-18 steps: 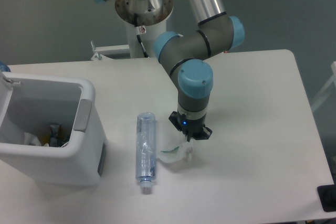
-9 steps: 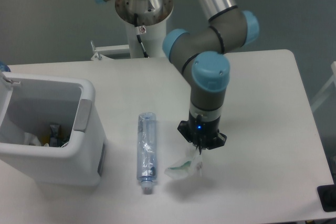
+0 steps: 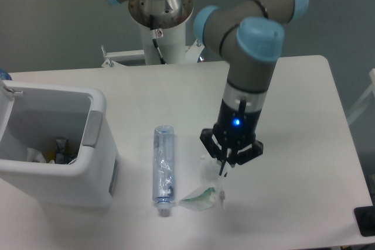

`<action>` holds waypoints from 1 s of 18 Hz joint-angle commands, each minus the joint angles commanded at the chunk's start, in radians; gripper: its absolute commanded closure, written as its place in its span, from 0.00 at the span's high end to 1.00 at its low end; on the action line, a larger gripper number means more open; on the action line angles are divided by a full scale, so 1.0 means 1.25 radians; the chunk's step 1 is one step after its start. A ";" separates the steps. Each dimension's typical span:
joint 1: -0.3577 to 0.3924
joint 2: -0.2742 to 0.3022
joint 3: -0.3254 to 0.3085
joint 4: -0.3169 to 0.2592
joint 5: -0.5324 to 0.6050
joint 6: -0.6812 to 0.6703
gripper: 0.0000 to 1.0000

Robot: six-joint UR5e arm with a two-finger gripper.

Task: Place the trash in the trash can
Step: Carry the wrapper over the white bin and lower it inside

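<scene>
A grey robot arm with light blue joint caps reaches down from its base at the top of the view. Its last segment points straight down (a small blue light glows on the wrist). The gripper hangs above the worktop, its fingers pinched together on a wrapper.

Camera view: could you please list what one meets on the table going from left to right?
Trash can → plastic bottle → crumpled wrapper, hanging from the pincer just to its right.
</scene>
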 joint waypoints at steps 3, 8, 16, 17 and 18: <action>-0.027 0.028 0.001 0.000 -0.059 -0.043 0.00; -0.103 0.086 -0.017 0.000 -0.082 -0.086 0.00; -0.133 0.180 -0.102 0.001 -0.107 -0.158 0.00; -0.134 0.188 -0.112 0.001 -0.114 -0.158 0.00; -0.142 0.189 -0.114 0.001 -0.117 -0.160 0.00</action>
